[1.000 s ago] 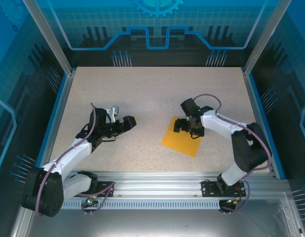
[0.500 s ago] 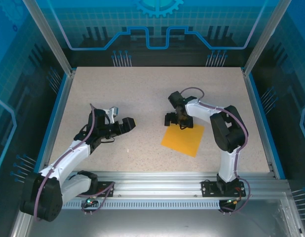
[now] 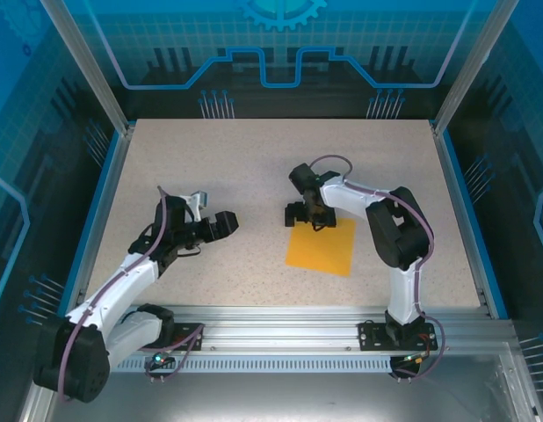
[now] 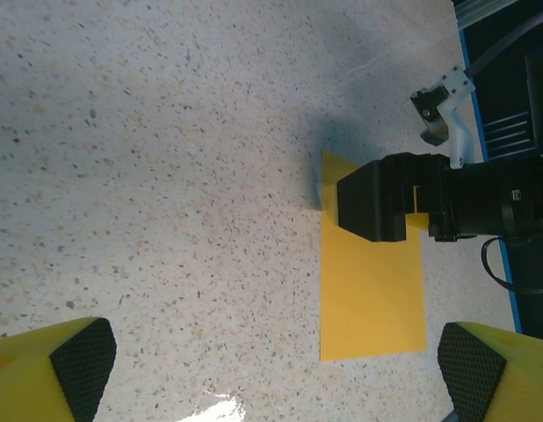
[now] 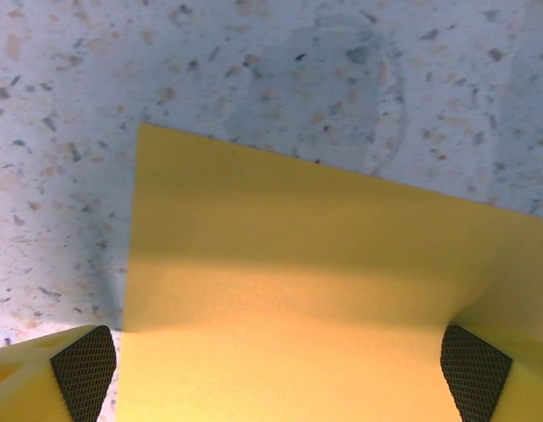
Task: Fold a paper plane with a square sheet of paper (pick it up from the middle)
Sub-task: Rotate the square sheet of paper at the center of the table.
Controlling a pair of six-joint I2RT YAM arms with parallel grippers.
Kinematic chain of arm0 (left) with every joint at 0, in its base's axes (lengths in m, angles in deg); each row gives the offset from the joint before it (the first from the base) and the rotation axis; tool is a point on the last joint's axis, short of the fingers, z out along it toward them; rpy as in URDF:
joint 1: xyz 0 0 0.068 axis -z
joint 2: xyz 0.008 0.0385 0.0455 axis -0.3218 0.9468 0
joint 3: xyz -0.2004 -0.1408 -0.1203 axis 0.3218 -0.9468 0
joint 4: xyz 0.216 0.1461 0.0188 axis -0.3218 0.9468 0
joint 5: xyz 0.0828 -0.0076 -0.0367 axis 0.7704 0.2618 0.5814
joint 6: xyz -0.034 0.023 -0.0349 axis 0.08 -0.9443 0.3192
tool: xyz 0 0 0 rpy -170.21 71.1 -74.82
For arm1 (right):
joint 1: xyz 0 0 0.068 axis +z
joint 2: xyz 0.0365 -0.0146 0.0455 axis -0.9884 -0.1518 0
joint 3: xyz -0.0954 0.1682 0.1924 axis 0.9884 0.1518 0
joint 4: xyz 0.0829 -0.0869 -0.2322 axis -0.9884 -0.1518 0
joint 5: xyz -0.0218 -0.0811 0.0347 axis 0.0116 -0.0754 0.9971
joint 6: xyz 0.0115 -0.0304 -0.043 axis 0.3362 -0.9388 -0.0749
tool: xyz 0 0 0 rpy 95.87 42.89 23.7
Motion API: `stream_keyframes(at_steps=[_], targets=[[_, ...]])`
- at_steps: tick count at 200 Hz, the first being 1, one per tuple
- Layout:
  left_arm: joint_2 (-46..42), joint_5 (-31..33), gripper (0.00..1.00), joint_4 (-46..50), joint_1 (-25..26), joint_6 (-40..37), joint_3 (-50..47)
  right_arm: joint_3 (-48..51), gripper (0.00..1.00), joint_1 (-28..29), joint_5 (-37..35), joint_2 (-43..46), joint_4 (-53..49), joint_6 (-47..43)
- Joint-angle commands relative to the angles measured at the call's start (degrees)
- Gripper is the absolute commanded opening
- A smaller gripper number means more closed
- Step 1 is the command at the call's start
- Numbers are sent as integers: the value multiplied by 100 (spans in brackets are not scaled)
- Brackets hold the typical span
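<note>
**Operator:** Where is the sheet?

**Spotter:** Your square sheet of paper (image 3: 322,246) lies flat and unfolded on the speckled worktop (image 3: 254,158), a little right of centre.

**Operator:** And the right pincer?

**Spotter:** Your right pincer (image 3: 307,215) hangs over the sheet's far left corner, jaws spread wide and holding nothing. In its wrist view that corner sits between the pads (image 5: 83,360), one over bare worktop and the other over paper. Whether they touch down, you cannot tell.

**Operator:** The left one?

**Spotter:** Your left pincer (image 3: 223,224) is well apart from the sheet, off to its left. It is just as wide open and empty, and it points toward the paper.
</note>
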Motion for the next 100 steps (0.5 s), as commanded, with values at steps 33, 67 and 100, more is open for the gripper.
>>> stream_keyframes(at_steps=[33, 67, 100], targets=[[-537, 474, 98, 197, -250, -161, -7, -230, 99, 255, 25, 403, -595, 299], [-753, 413, 98, 232, -527, -87, -6, -10, 100, 238, -483, 647, -1042, 501], [-719, 277, 98, 222, -601, -42, 11, 900, 99, 111, -571, 1210, -682, 995]])
